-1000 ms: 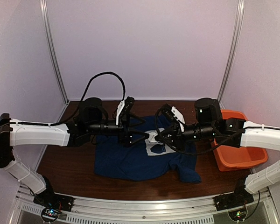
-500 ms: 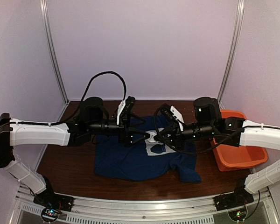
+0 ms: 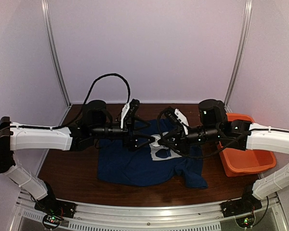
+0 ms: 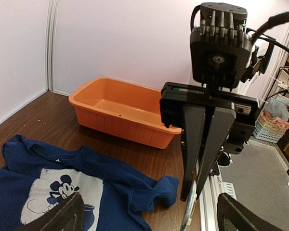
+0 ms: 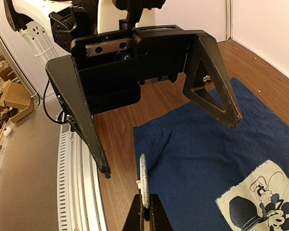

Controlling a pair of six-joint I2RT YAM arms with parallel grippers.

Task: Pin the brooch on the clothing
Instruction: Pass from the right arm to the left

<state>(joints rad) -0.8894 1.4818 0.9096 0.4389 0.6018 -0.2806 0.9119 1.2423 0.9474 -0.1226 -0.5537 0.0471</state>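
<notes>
Right gripper (image 4: 192, 193), jaws pinched together, holds tiny round silvery-grey brooch (image 5: 143, 179) edge-on at fingertips. Brooch is raised in air over navy blue short-sleeved T-shirt (image 4: 125, 180) with white rectangular cartoon-mouse chest print (image 4: 62, 190). Left gripper (image 5: 169, 148) faces brooch, jaws spread wide, gripping nothing; brooch sits just in front of its gap. Shirt lies rumpled on dark brown wooden table (image 4: 33, 115). Orange rectangular plastic tub (image 4: 120, 120) stands beside shirt, on robot's right.
</notes>
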